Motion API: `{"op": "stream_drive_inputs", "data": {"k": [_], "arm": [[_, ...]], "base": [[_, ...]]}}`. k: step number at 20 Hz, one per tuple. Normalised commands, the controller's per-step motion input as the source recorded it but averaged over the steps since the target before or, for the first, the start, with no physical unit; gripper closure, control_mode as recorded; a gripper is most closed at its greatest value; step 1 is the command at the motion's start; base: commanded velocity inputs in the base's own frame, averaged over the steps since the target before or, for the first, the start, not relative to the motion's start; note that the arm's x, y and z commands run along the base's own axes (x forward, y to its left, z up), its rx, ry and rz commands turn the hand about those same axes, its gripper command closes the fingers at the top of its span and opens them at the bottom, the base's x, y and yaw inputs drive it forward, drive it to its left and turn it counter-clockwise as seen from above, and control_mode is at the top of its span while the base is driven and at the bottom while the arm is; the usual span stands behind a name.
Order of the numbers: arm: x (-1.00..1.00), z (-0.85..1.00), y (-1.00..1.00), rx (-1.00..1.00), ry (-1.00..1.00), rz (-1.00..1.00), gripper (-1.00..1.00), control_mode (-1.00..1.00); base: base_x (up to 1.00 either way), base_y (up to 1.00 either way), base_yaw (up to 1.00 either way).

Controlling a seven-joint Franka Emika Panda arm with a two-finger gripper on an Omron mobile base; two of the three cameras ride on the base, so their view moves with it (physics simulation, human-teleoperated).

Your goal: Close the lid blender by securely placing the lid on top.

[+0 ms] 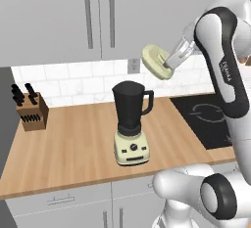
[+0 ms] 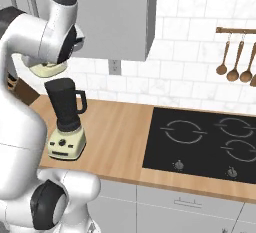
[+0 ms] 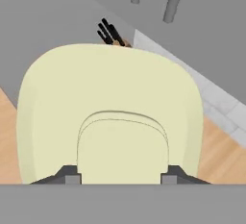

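fingers (image 3: 120,177) clamped on the raised centre cap of the pale cream-yellow roundish-square lid (image 1: 156,61), held tilted in the air, above and right of the dark-jarred blender on its cream base (image 1: 131,123). blender stands open on the wooden table (image 1: 73,144).

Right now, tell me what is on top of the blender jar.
Nothing: the blender jar's mouth is open. The lid hangs tilted in the gripper, above and right of it. The jar's inside is too dark to read.
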Motion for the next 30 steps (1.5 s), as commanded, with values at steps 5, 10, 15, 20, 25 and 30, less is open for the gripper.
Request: {"op": "stream_drive_inputs", "data": {"k": [5,10,15,20,25,30], "arm": [[0.0,0.0,0.72,-0.19,-0.01,0.01,1.0,-1.0],[0.01,-0.2,0.35,-0.13,0.0,0.01,1.0,-1.0],[0.46,-0.29,0.09,-0.19,0.0,0.01,1.0,-1.0],[0.63,-0.15,-0.01,-0.11,0.0,0.02,1.0,-1.0],[0.46,-0.3,-0.07,-0.2,0.07,0.02,1.0,-1.0],[0.14,-0.43,0.0,-0.18,0.13,0.06,1.0,-1.0]], "base": [[0.0,0.0,0.0],[0.0,0.0,0.0],[0.0,0.0,0.0],[0.0,0.0,0.0],[0.0,0.0,0.0],[0.0,0.0,0.0]]}}
